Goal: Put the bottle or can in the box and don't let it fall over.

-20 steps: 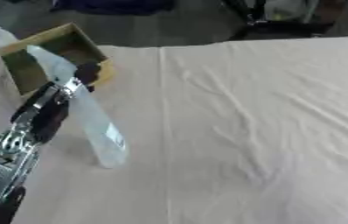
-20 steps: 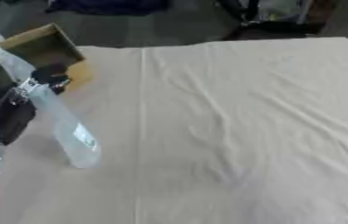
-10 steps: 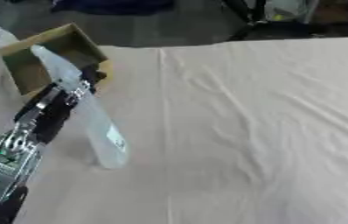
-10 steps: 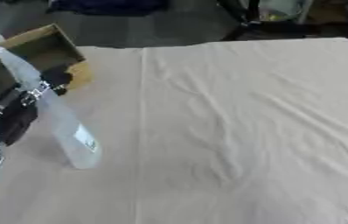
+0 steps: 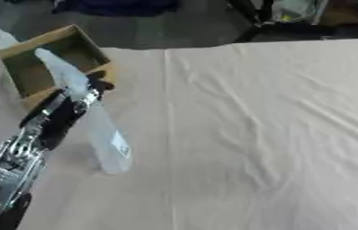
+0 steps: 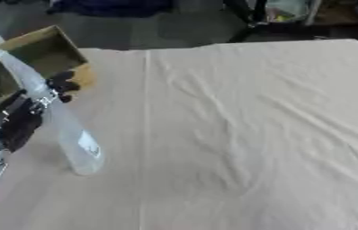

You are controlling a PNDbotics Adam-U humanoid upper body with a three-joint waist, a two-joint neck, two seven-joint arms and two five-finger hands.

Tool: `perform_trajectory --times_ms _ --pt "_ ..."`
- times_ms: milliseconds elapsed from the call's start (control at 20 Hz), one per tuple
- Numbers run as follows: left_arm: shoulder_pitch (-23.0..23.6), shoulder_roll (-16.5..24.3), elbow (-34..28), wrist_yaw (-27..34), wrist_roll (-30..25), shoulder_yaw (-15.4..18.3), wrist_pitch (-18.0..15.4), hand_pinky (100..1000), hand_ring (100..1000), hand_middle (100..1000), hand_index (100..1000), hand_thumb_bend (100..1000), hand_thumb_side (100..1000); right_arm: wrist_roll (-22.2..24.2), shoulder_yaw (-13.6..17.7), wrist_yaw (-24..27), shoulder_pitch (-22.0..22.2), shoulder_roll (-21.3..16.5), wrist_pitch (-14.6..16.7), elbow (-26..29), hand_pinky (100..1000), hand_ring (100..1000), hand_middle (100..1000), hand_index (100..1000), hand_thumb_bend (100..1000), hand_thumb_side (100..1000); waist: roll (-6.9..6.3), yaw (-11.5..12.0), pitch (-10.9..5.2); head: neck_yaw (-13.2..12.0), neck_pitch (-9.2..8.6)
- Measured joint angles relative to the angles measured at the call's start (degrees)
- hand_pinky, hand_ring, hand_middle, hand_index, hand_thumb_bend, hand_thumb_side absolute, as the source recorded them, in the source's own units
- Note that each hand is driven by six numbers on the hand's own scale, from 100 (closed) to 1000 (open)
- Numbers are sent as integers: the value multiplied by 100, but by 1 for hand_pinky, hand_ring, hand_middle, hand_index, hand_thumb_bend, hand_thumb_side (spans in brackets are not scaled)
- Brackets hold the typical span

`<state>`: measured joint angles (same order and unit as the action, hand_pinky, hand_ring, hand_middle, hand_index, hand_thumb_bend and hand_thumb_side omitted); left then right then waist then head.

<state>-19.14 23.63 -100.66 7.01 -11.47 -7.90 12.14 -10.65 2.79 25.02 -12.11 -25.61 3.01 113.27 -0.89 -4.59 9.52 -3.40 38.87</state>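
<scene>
The robot's left hand [image 5: 60, 114] has its fingers [image 5: 96, 86] open round the clear, tall plastic bottle [image 5: 96, 121], which leans top-first toward the open brown cardboard box [image 5: 44, 60] just beyond on the cloth-covered desk [image 5: 253, 126].

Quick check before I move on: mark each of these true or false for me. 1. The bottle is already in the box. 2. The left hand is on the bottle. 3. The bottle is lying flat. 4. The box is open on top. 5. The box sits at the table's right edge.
1. False: the bottle stands on the cloth, outside the box.
2. True: the left hand is open round its upper part.
3. False: it stands on its base, tilted.
4. True.
5. False: it sits at the far left.
</scene>
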Motion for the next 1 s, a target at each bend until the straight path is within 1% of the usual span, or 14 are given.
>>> perform_trajectory --times_ms 250,1000 --pt "-1 -1 8 -73 -19 -8 -19 1000 1000 1000 746 100 646 -1 0 9 -3 0 -1 0 1000 1000 955 1000 100 470 0 -3 0 0 -18" --pt "-1 -50 265 -375 -143 -72 -80 1000 1000 1000 737 100 605 -14 2 32 -41 0 -12 0 1000 1000 955 1000 100 470 -1 -17 0 1 -20"
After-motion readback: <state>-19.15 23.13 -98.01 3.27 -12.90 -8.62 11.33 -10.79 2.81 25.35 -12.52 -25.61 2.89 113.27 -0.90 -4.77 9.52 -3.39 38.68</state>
